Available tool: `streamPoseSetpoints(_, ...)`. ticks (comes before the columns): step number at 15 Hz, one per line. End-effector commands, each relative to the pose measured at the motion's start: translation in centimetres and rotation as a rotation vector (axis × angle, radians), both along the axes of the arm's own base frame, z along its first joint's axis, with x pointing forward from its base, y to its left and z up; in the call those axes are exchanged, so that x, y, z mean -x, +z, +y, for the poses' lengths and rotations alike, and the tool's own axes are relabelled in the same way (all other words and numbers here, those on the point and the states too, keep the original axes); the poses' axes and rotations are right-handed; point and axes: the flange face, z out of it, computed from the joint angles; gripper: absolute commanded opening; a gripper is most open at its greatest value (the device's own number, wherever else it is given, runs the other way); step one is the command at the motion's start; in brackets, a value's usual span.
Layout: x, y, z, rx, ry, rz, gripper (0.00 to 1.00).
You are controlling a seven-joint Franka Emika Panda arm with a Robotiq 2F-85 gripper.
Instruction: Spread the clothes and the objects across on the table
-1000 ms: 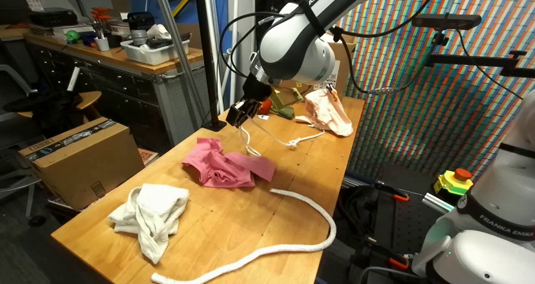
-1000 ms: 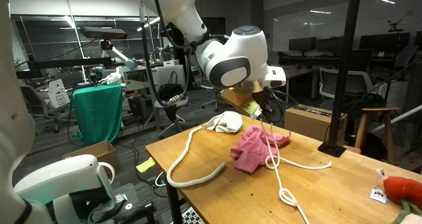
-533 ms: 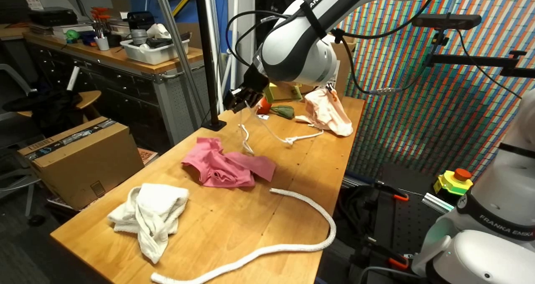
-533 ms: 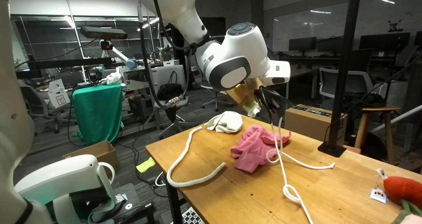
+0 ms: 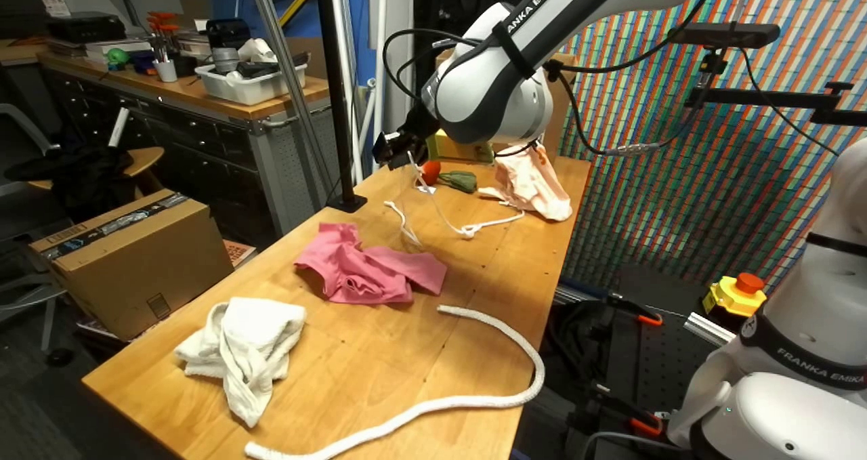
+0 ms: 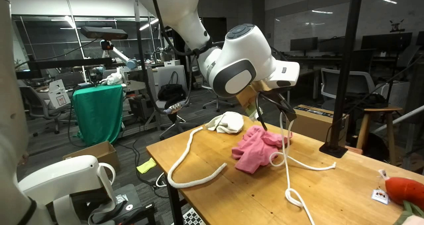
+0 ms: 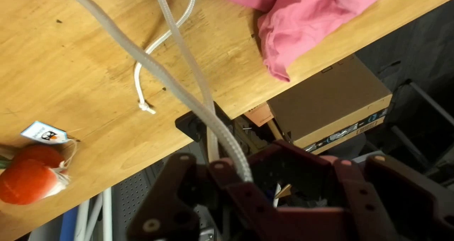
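Firstly, on the bench, we enter as placed: white towel, bunched; thick rope, lying uncoiled. Next, pink cloth, down but crumpled; flattening seems outstanding. Then thin cord, unfinished: partly hung from the gripper, pressed together, whether pinching or hooking it we cannot tell. Farthest, also down: red-and-green item; beige piece, bunched.

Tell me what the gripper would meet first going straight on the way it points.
Probably the cardboard box, past the table, though depth is unclear: the black pole, close to that line, might come first.
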Motion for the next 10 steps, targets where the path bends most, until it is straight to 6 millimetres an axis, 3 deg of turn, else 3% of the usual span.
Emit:
streamPoseSetpoints(1, 0.6, 1.2, 0.9, 0.012, -0.038, -0.058, 0.02)
streamPoseSetpoints(4, 0.1, 1.4, 2.2, 0.024, -0.055, -0.085, 0.02)
streamPoseSetpoints(10, -1.7, 2.8, 7.3, 0.06, -0.078, -0.139, 0.02)
